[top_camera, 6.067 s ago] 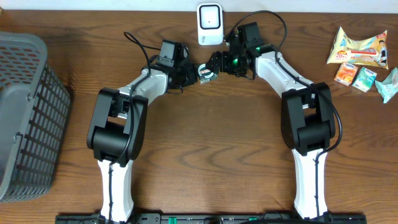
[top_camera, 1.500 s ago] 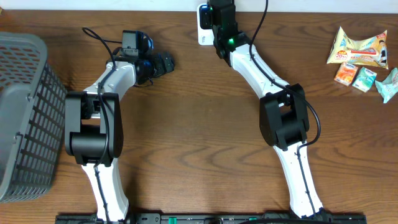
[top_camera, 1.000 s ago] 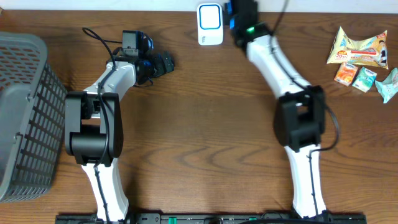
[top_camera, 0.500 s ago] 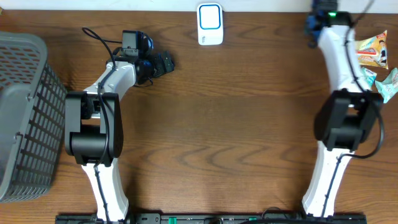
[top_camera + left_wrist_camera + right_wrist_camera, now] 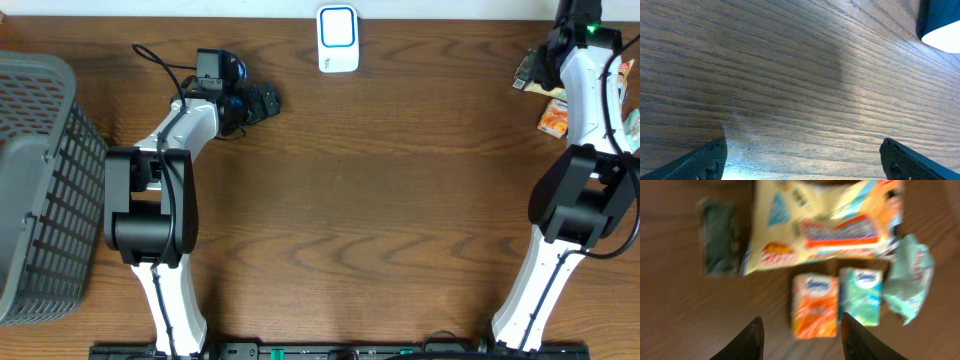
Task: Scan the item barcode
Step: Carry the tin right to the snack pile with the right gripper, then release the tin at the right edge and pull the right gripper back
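Carton (image 5: 814, 305), orange, lay at the bench's (image 5: 680, 325) far right end just ahead of the right tool (image 5: 801, 330), long axis along its reach, that tool parted and empty; the left tool (image 5: 802, 157), gaping empty, sat well apart near the scanner (image 5: 338, 38).

Open tabletop (image 5: 350, 200) lies between basket (image 5: 45, 190) and snack packets (image 5: 825, 227)

White arms (image 5: 172, 290), black joints (image 5: 150, 205) and cables (image 5: 158, 58), black-fingered left gripper (image 5: 268, 100)
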